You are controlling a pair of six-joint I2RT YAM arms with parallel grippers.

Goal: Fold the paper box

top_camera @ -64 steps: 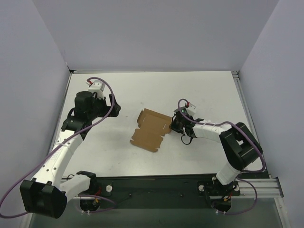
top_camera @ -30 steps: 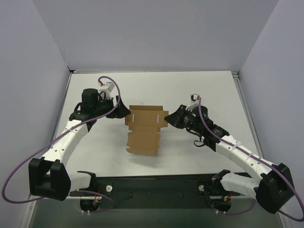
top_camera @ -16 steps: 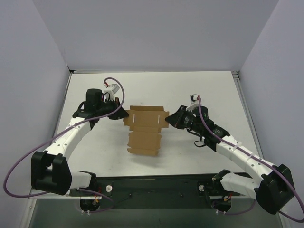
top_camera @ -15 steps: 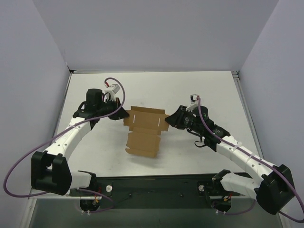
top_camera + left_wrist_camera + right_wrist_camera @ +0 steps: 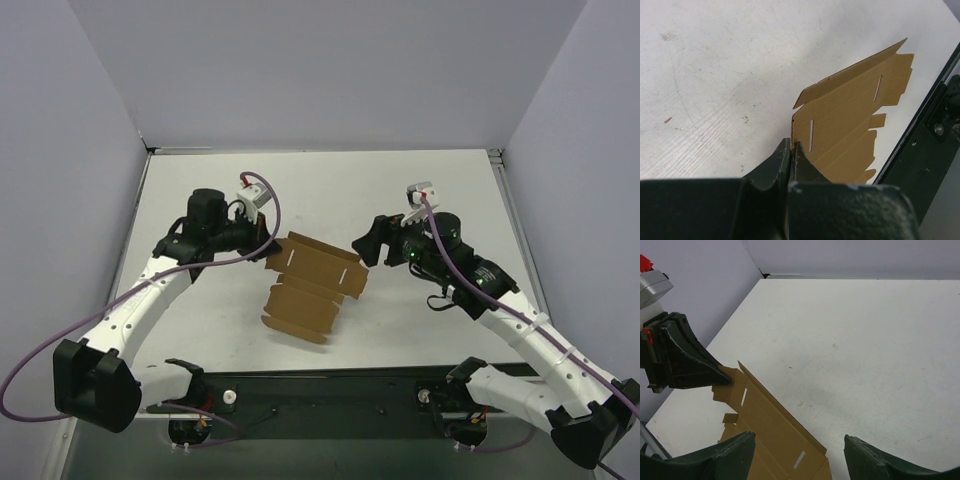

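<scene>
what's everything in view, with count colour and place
paper box: one, brown, partly folded, middle of the table
table: one, white, under everything
walls: three, pale grey, left, far and right
base rail: one, black, near edge
arms: two, white and black, left arm and right arm from the near edge
left gripper: one, black, jaws shut on the paper box's left corner
right gripper: one, black, jaws open at the paper box's right end

A white table (image 5: 330,190) bears faint scuffs and dark specks. Pale grey walls (image 5: 330,70) stand at its far, left and right sides. A black plate (image 5: 330,392) runs along its near edge, a silver rail (image 5: 578,388) at the right end
</scene>
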